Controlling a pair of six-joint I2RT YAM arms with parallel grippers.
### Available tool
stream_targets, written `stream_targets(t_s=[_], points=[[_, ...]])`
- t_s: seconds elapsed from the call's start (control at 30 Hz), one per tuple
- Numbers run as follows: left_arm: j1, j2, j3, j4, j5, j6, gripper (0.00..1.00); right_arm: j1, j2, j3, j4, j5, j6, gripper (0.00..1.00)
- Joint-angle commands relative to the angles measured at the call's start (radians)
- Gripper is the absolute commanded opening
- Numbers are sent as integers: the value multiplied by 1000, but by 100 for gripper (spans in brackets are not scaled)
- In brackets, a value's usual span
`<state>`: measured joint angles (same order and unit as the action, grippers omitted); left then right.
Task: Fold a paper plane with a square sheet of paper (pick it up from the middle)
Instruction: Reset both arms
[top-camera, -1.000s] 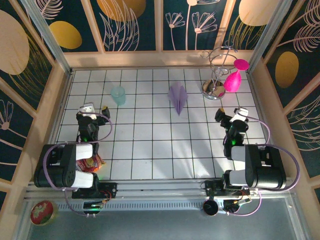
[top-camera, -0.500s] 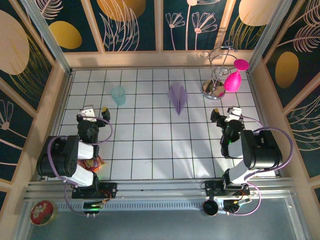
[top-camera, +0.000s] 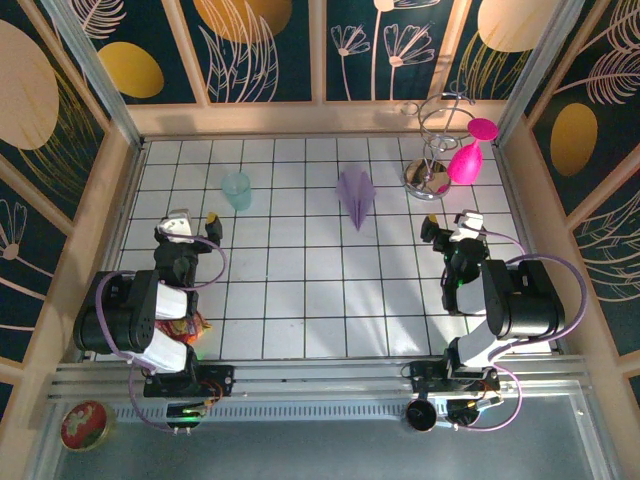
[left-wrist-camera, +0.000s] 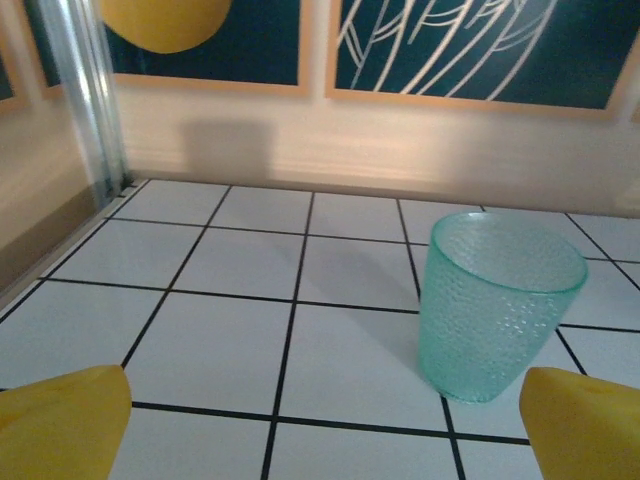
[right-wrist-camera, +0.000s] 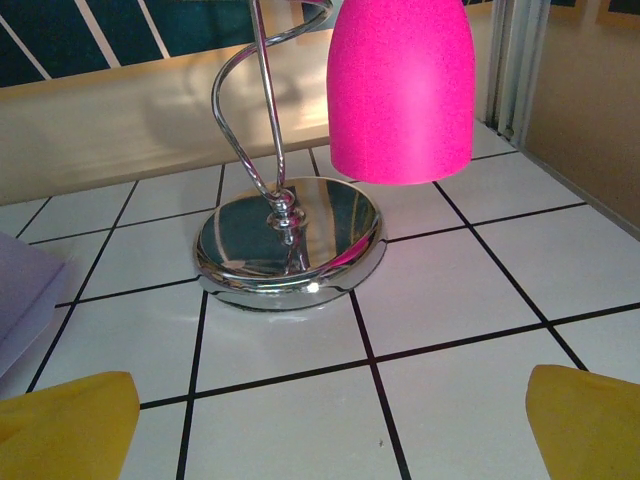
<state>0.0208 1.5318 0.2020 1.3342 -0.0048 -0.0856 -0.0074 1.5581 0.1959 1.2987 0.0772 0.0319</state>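
Note:
The paper plane (top-camera: 355, 196), a slim pointed dart of pale lilac paper, lies flat on the white tiled floor at the back middle, point toward me. Its edge shows at the left of the right wrist view (right-wrist-camera: 22, 290). No flat square sheet of paper is in view. My left gripper (top-camera: 193, 219) sits raised at the near left, open, with bare tile between its yellow fingertips (left-wrist-camera: 60, 420). My right gripper (top-camera: 451, 224) sits at the near right, open and holding nothing, its yellow fingertips (right-wrist-camera: 585, 420) wide apart. Both are well apart from the plane.
A translucent teal cup (top-camera: 236, 189) (left-wrist-camera: 500, 305) stands ahead of the left gripper. A chrome stand (top-camera: 428, 178) (right-wrist-camera: 288, 240) with a pink bulb (top-camera: 464, 163) (right-wrist-camera: 400, 85) stands ahead of the right gripper. Wooden walls (top-camera: 320, 118) ring the floor. A snack packet (top-camera: 188, 325) lies by the left base.
Both arms have shifted slightly and their grippers stayed nearly in place; in the last half second they barely moved. The plane has stayed put.

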Motion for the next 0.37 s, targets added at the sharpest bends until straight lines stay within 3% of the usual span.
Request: stream_targets(t_s=[0.0,0.33], points=[[8,7,9,25,62,23,99,-6,5,16,42,-3,-12,99],[8,7,23,-2,15,9,99,-7,5,13,47,-6,-12,99]])
